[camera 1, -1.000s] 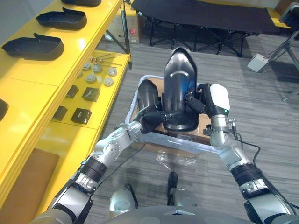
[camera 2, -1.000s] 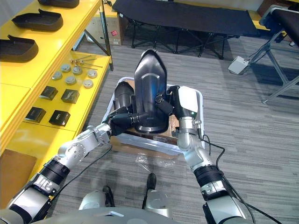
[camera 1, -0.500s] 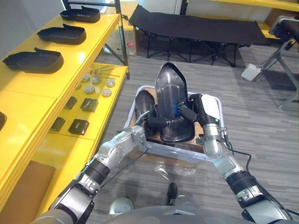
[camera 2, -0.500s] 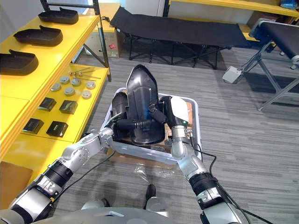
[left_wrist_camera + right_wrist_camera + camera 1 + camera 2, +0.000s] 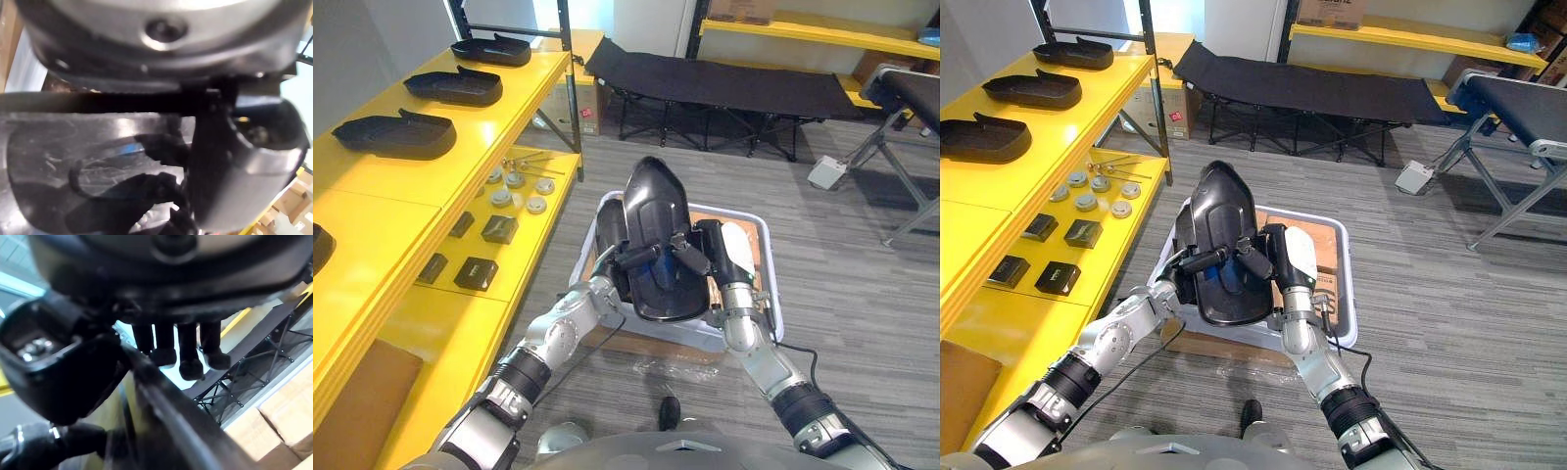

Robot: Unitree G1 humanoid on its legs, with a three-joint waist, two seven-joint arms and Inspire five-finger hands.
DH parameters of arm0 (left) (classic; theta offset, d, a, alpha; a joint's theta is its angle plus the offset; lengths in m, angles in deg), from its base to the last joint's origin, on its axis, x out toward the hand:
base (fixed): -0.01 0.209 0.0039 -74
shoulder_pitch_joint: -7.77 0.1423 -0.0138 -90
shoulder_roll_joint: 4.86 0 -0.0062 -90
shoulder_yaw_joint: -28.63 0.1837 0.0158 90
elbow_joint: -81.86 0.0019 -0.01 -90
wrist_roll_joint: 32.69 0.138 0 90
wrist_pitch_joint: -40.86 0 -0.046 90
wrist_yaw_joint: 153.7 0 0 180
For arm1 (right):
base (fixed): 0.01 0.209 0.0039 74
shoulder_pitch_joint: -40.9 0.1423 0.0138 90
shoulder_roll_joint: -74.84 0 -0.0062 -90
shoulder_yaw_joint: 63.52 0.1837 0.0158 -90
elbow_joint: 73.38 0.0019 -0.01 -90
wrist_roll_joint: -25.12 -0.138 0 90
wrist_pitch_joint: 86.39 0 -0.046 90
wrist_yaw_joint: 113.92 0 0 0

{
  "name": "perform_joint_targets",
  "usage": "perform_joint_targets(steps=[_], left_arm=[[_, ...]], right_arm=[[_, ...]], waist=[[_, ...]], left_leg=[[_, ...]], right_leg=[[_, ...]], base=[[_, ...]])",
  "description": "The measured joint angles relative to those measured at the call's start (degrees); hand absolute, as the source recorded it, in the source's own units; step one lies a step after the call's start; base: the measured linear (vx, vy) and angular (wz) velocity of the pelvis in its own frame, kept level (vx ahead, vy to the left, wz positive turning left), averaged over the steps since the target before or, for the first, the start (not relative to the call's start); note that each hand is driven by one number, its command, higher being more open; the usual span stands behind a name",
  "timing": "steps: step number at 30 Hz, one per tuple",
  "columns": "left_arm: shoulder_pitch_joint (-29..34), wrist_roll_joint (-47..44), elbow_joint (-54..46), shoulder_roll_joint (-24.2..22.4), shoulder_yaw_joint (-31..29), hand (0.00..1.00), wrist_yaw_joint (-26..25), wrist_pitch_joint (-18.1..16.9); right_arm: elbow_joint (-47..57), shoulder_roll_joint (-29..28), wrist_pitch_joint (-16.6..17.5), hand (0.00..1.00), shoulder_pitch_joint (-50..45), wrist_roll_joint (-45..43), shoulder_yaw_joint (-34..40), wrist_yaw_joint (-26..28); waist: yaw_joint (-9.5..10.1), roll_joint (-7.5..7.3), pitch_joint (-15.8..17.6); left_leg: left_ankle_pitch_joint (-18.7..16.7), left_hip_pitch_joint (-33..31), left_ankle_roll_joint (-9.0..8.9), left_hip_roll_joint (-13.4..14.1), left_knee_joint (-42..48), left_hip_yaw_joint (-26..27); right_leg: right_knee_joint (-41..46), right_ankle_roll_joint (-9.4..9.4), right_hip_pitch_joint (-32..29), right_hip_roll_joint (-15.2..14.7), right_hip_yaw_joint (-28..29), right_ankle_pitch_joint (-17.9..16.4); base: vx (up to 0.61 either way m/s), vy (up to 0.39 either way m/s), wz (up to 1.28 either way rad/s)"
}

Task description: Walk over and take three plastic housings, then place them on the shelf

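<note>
A large glossy black plastic housing (image 5: 651, 211) stands upright over a white crate (image 5: 766, 269), held between both hands. My right hand (image 5: 720, 259) is shut on its right rim; the right wrist view shows its fingers (image 5: 188, 355) hooked over the edge (image 5: 166, 401). My left hand (image 5: 625, 262) grips the left rim, thumb (image 5: 220, 161) inside the shell (image 5: 73, 147) and fingers behind it. A second black housing (image 5: 610, 227) stands in the crate behind the left hand. Three more housings (image 5: 393, 134) lie along the yellow shelf (image 5: 372, 211) at the left.
A lower yellow shelf level carries small black boxes (image 5: 477, 272) and round metal parts (image 5: 514, 186). A black folding cot (image 5: 724, 78) stands at the back. A metal stand (image 5: 901, 117) is at the right. Grey carpet (image 5: 842, 284) lies around the crate.
My left hand's fingers have curled from straight onto the housing's rim. The camera has moved, so the whole scene has shifted. The right hand keeps its grip.
</note>
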Motion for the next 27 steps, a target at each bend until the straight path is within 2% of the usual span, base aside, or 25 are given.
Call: perform_joint_targets(steps=[4,5,7,12,14,18,20,21,24,27], left_arm=[[0.1,-0.4,0.0,-0.1,1.2,0.0,0.1,-1.1],[0.3,-0.4,0.0,-0.2,1.2,0.0,0.1,-1.3],[0.6,-0.4,0.0,-0.5,1.4,0.0,0.1,-1.6],[2.6,0.3,-0.4,-2.0,1.4,0.0,-0.1,-5.5],[4.4,1.6,-2.8,-2.4,0.7,0.0,-0.9,-6.8],[11.2,10.2,-11.7,-4.5,-6.2,0.0,-3.1,-8.7],[13.6,18.3,-15.7,-6.3,-12.4,0.0,-5.9,-13.3],[14.1,20.0,-16.7,-6.4,-14.1,0.0,-6.5,-14.6],[15.9,31.4,-20.4,-6.5,-21.6,0.0,-8.4,-24.3],[19.0,36.6,-25.0,-5.7,-23.5,0.0,-8.8,-30.4]], right_arm=[[0.7,-0.1,0.0,0.0,-1.1,0.0,0.0,-1.6],[0.7,-0.3,0.0,1.0,-1.3,0.0,0.0,-1.6],[1.1,-0.4,0.0,1.0,-1.8,-0.1,0.0,-1.7],[3.5,-1.1,0.7,1.0,-2.6,-3.5,0.0,-2.7],[5.5,-1.1,1.8,1.0,-3.4,-6.3,0.3,-2.5],[11.4,-2.3,7.1,1.0,-8.7,-14.6,2.1,0.4],[12.7,-4.1,9.9,1.0,-13.2,-21.7,4.5,4.6],[12.8,-4.4,10.2,1.0,-14.3,-23.1,5.0,5.5],[13.0,-6.2,10.7,1.0,-18.6,-29.1,10.8,9.4],[14.1,-6.0,11.2,1.0,-20.5,-31.1,16.0,10.5]], waist=[[-0.06,-0.05,-0.1],[-0.14,-0.06,-0.1],[-0.15,-0.08,-0.1],[0.0,-0.28,-0.3],[0.06,-0.55,-0.5],[0.03,-0.62,-0.5],[0.05,-0.57,-0.5],[0.03,-0.5,-0.6],[-0.04,0.33,-0.8],[0.0,1.79,-1.7]], left_leg=[[0.4,0.0,-0.07,0.0,-0.5,0.1],[0.4,0.0,-0.1,0.1,-0.4,0.1],[0.4,0.1,-0.08,0.0,-0.5,0.2],[0.3,1.2,0.11,-0.3,-1.0,0.4],[0.3,1.2,0.13,-0.5,-1.2,0.5],[0.3,1.5,0.17,-0.6,-1.5,0.9],[0.2,1.7,0.02,-0.5,-1.5,1.0],[0.2,1.7,-0.05,-0.4,-1.5,1.0],[-0.2,1.8,-0.68,-0.1,-1.6,1.2],[-0.3,1.8,-0.52,-0.1,-1.6,1.4]], right_leg=[[0.0,0.03,-0.1,0.1,-0.1,0.4],[0.0,0.06,0.0,0.2,-0.1,0.5],[0.0,0.12,0.0,0.2,-0.1,0.5],[0.3,0.36,0.8,0.0,0.1,0.7],[0.0,0.43,0.7,-0.2,0.2,0.7],[0.0,0.48,0.7,0.1,0.3,0.6],[0.0,0.43,0.4,0.2,0.3,0.1],[0.0,0.16,0.5,0.3,0.3,-0.1],[0.0,-0.2,0.4,0.6,0.3,-0.5],[0.0,-0.07,0.2,0.7,0.3,-0.7]], base=[[0.02,0.0,0.0],[0.04,0.008,-0.01],[0.03,0.018,-0.01],[0.0,0.035,-0.01],[-0.05,0.031,-0.02],[-0.06,0.0,-0.05],[-0.06,0.001,-0.02],[-0.06,-0.007,-0.03],[-0.02,-0.006,-0.03],[0.02,0.013,-0.01]])
